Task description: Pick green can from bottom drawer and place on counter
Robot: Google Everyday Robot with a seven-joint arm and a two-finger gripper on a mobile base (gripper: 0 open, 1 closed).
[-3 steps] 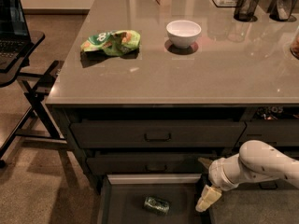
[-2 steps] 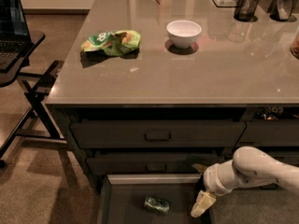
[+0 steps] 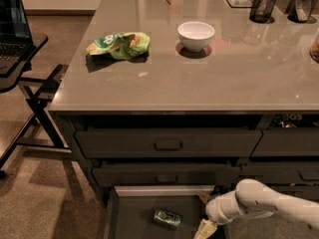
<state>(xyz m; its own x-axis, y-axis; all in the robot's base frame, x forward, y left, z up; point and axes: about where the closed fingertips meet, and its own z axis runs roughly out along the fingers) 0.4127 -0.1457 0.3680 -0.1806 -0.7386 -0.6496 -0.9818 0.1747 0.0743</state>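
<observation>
The green can (image 3: pixel 167 219) lies on its side on the dark floor of the open bottom drawer (image 3: pixel 130 217), near the middle. The pale rim of the drawer's back edge (image 3: pixel 164 190) shows above it. My gripper (image 3: pixel 205 230) is at the end of the white arm (image 3: pixel 259 205) coming in from the lower right. It hangs over the drawer's right part, a little to the right of the can and apart from it. The counter (image 3: pixel 199 78) is the grey-beige slab above the drawers.
A green chip bag (image 3: pixel 118 45) and a white bowl (image 3: pixel 196 35) sit on the counter. Dark cups (image 3: pixel 262 6) stand at the back right. Closed drawer fronts with bar handles (image 3: pixel 168 145) are above the open drawer. A black stand with a laptop (image 3: pixel 15 29) is to the left.
The arm has moved left and down, bringing the gripper further over the open drawer and closer to the can. The can has not moved.
</observation>
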